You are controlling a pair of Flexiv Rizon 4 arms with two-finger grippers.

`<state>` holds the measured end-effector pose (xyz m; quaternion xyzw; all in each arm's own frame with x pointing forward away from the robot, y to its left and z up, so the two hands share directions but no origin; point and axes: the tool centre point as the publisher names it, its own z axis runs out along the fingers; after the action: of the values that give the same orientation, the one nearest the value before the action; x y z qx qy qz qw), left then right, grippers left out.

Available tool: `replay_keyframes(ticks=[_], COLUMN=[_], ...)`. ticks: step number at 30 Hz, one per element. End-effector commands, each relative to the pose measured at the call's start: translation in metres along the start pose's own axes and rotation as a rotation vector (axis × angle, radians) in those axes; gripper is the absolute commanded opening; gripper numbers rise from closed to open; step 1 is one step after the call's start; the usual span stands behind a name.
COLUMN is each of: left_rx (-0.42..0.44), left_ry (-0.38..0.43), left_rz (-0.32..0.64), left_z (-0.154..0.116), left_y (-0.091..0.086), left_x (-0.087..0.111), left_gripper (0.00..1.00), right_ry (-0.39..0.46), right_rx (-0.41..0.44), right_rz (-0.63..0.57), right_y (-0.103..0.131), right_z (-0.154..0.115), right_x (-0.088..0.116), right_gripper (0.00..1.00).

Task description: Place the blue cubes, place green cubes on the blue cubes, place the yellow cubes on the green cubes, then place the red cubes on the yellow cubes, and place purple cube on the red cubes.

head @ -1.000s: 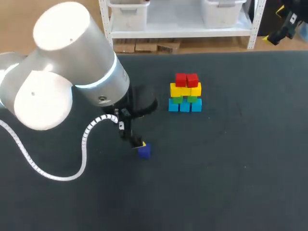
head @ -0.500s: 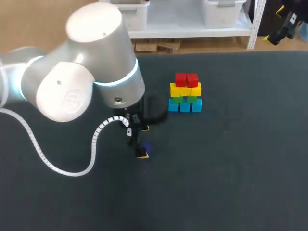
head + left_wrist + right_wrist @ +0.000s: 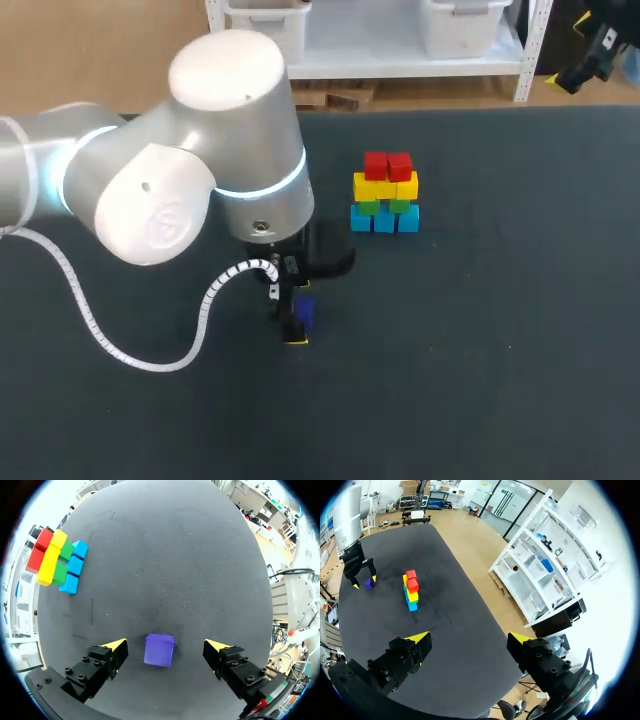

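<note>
While parted jaws flank the purple cube (image 3: 159,650), left arm (image 3: 190,190) points down.

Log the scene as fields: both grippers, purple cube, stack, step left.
left gripper: open, straddling purple cube, not touching
purple cube: on the table, apart from the stack
stack: blue, green, yellow, red cubes on top
right gripper: open, empty, away from the stack
step left: purple cube onto the red cubes

Bare table (image 3: 480,330) around purple cube (image 3: 159,650); cube stack (image 3: 385,193) well apart.
</note>
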<state>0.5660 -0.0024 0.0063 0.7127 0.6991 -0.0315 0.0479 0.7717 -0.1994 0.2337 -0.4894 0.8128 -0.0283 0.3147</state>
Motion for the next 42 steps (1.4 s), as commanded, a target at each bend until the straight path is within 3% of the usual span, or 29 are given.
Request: replay_keyframes(ticks=[1,4,6,8,9,10,14,25,35,42], left_rx=[-0.004,-0.004,-0.003,-0.001,0.0,0.0,-0.003,-0.002,-0.107,-0.106], left_ry=[0.021,0.037,0.05,0.06,0.064,0.065,0.071,0.13,0.194,0.141], left_rz=[0.003,0.007,0.012,0.01,0.009,0.007,0.002,-0.013,-0.157,-0.157], left_z=[0.003,0.006,0.008,0.009,0.009,0.009,0.009,-0.006,-0.078,-0.116], left_y=[0.003,0.003,0.004,0.004,0.004,0.005,0.006,0.015,0.064,0.087], left_x=[-0.005,-0.005,-0.004,-0.003,-0.003,-0.002,-0.002,0.003,0.002,-0.006], left_gripper=[1.0,1.0,0.47,0.4,0.33,0.19,0.0,0.0,0.0,0.0], right_ry=[0.0,0.0,0.0,0.0,0.0,0.0,0.0,0.0,0.0,0.0], right_rx=[0.004,0.004,0.004,0.004,0.004,0.004,0.004,0.004,0.004,0.004], right_rz=[0.001,0.001,0.001,0.001,0.001,0.001,0.001,0.001,0.001,0.001], right_y=[0.001,0.001,0.001,0.001,0.001,0.001,0.001,0.001,0.001,0.001], right_z=[-0.001,-0.001,-0.001,-0.001,-0.001,-0.001,-0.001,-0.001,-0.001,-0.001], right_x=[0.001,0.001,0.001,0.001,0.001,0.001,0.001,0.001,0.001,0.001], right_gripper=[1.0,1.0,1.0,1.0,1.0,1.0,1.0,1.0,1.0,1.0])
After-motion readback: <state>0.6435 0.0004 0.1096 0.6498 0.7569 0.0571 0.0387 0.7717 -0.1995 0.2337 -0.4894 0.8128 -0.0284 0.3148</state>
